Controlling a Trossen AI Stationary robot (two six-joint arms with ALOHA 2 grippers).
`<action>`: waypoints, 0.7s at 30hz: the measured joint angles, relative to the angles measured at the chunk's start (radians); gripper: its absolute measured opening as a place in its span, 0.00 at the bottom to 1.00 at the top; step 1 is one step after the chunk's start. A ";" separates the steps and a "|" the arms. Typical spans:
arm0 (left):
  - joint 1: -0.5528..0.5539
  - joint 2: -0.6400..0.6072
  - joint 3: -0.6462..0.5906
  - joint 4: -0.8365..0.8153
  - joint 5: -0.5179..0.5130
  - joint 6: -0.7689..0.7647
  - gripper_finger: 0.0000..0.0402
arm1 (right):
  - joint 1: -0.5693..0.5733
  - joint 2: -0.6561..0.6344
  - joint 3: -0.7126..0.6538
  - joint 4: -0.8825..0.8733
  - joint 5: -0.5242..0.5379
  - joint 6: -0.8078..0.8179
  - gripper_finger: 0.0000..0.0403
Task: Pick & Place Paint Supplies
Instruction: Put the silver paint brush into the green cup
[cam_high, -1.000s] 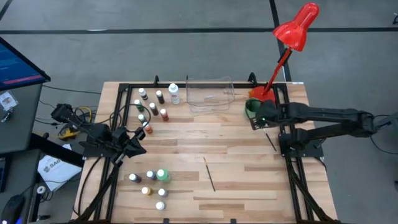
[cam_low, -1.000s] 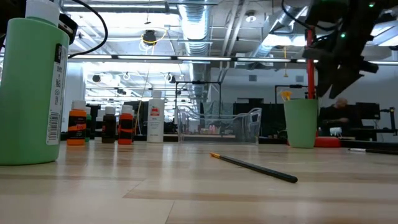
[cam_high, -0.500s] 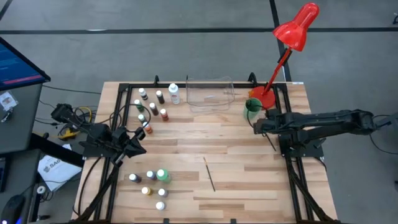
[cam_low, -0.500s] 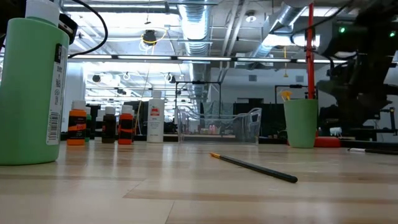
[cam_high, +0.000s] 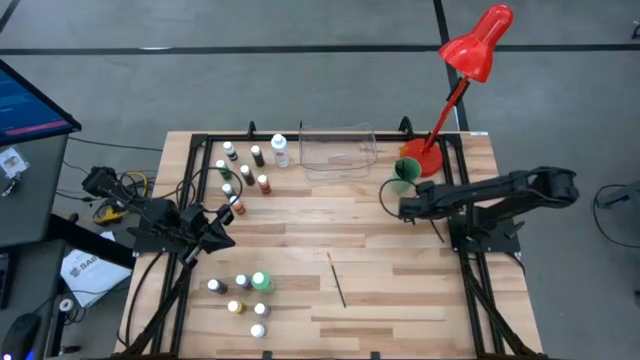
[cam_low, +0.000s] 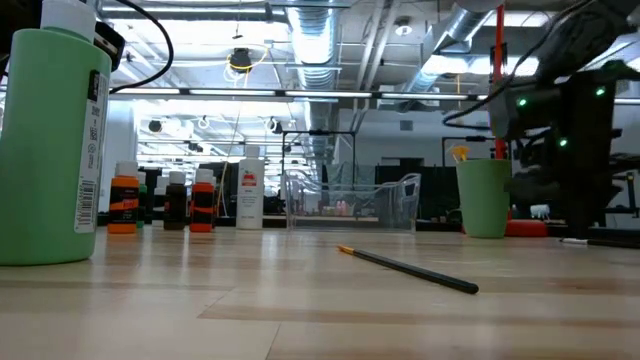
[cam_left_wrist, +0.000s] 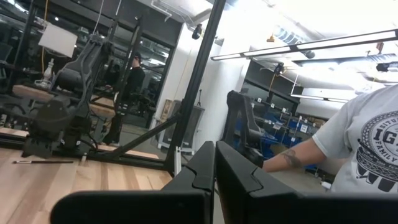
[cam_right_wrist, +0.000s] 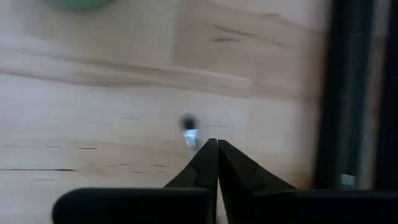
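Near the right frame lies a thin dark brush (cam_high: 438, 232), with my right gripper (cam_high: 418, 212) down over its far end, shut; its wrist view shows the gripper (cam_right_wrist: 212, 144) with the brush's tip (cam_right_wrist: 189, 132) beside the fingertips. A second brush (cam_high: 337, 278) lies flat mid-table. Small white-capped bottles stand in a far-left group (cam_high: 245, 170) and a near-left group (cam_high: 240, 297), the latter with a tall green bottle (cam_high: 260, 282). A tall white bottle (cam_high: 279, 150) stands at the back. My left gripper (cam_high: 222, 237) waits shut at the left. My right gripper is shut over the thin brush, not around it, just behind its metal collar and bristle tip (cam_right_wrist: 190, 135), which stick out past the fingertips. The fingers come steeply from above, slanting in from the table's right. The brush lies on the table; the fingers hide part of it.
A clear plastic tray (cam_high: 337, 148) and a green cup (cam_high: 406, 170) stand at the back, the cup close to my right gripper. A red lamp (cam_high: 470, 50) rises behind the cup. The black frame bar (cam_right_wrist: 348, 93) runs close beside the brush.
My right gripper has come down from beside the green cup to the table at the brush by the right frame, tipping more steeply downward as it sank. The brush lies where it was.
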 joint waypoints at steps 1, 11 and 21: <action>0.000 0.000 0.000 0.000 0.000 0.000 0.00 | 0.002 0.022 0.000 0.031 -0.010 -0.014 0.02; 0.000 0.000 0.000 0.000 0.000 0.000 0.00 | 0.114 0.112 0.106 0.142 -0.092 -0.067 0.01; 0.000 0.000 0.000 0.000 0.000 0.000 0.00 | 0.212 0.109 0.144 0.257 -0.135 -0.019 0.01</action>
